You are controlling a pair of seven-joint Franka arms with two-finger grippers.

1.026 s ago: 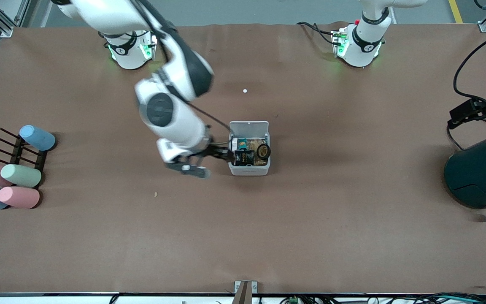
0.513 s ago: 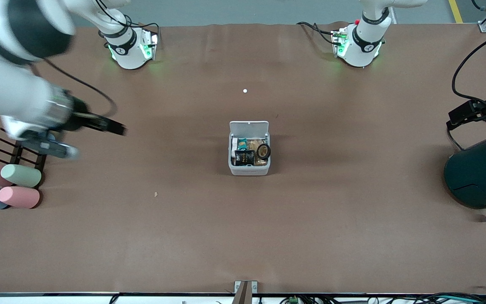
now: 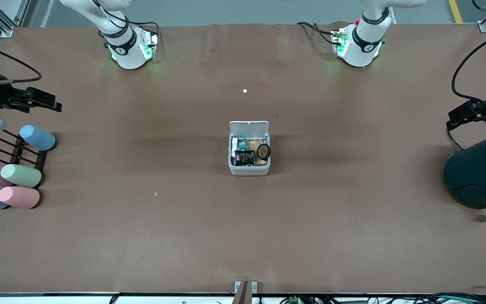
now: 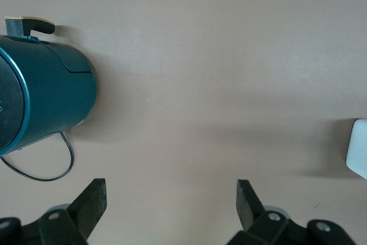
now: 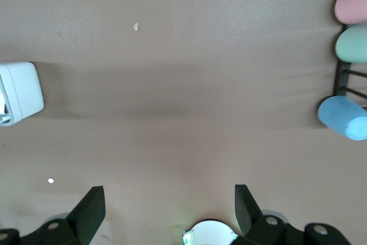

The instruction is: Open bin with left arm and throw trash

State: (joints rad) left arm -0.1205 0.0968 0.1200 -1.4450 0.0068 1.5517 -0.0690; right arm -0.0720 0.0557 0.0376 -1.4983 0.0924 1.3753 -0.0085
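Brown paper-covered table [image 3: 141,236], wide and mostly bare. At its middle, the bin [image 3: 249,168], small white box with lid [image 3: 249,126] swung up. Inside: black packet [image 3: 244,157] with gold print, dark tape-roll ring [image 3: 263,150], white block [image 3: 234,141] tucked in a corner, plus other wrappers. Nothing of the trash seen lying loose outside.

Right gripper [image 3: 44,101] up over the table near the right arm's end, above the cup rack [image 3: 23,152] with its pastel cups [image 3: 20,175]; jaws spread wide in the right wrist view, empty. Left gripper [image 4: 170,199] off at the left arm's end, over bare table beside the dark teal cylindrical container [image 3: 479,173]; jaws likewise spread, empty. Waiting, apparently.

Judged nearly or wholly done: lid up, trash in.

Risks from here:
- Packet and ring riding high at the rim; closing the lid could jam on them or tip one out.
- Light bin, unanchored; a push on the lid could slide or topple it.
- Right arm dropping could knock the blue cup [image 3: 37,137] off the rack.
- Left arm swinging could clip the teal container.
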